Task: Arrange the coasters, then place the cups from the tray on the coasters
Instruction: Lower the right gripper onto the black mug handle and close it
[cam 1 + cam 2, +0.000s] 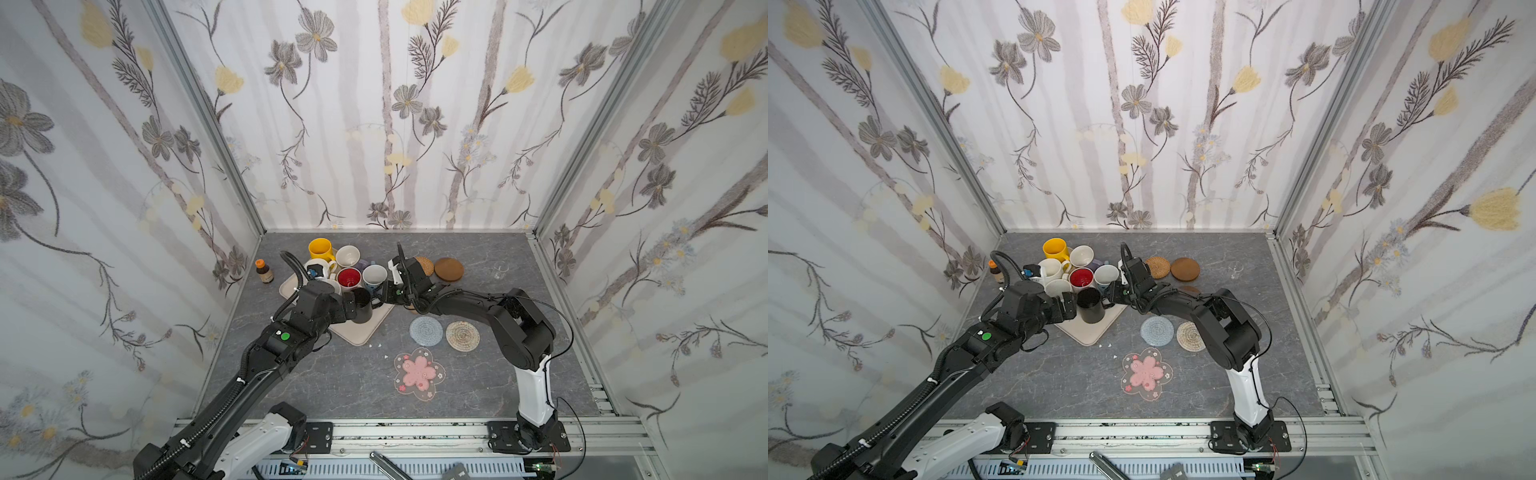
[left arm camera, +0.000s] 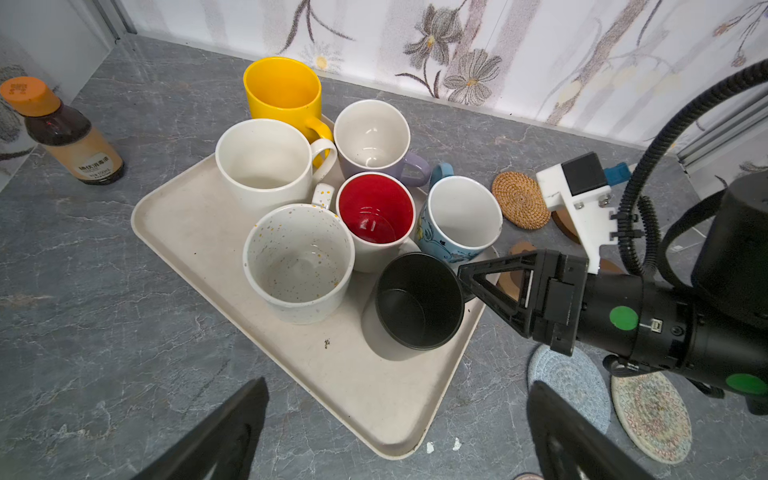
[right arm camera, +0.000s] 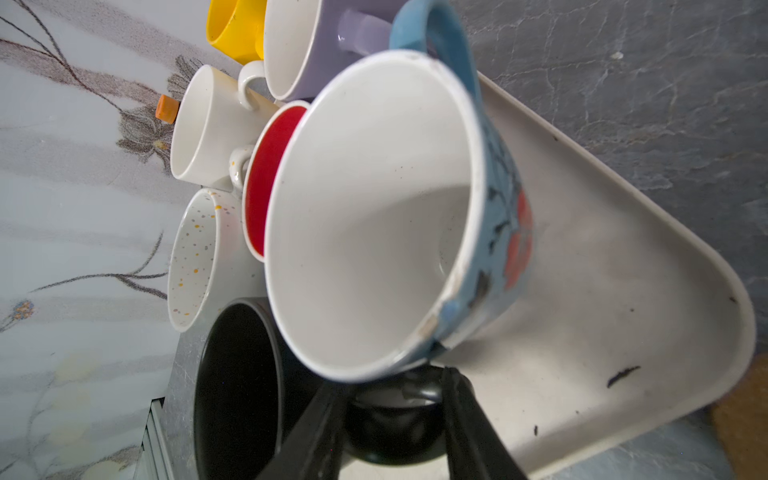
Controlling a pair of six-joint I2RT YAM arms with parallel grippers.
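In both top views we see a grey marbled table [image 1: 332,386] boxed in by flowered walls [image 1: 374,124]. The tray [image 1: 359,332] sits skewed near the table's far left corner with the mugs [image 1: 348,277] crowded on it. The black mug [image 1: 362,311] stands by the tray's right corner, and the right gripper [image 1: 380,296] is at its handle. A grey-blue coaster [image 1: 426,330] lies mid-table. From the left wrist, the left gripper [image 2: 399,384] is spread wide over the tray's bare corner. From the right wrist, fingers [image 3: 461,415] flank the black mug's handle; we cannot tell whether they pinch it
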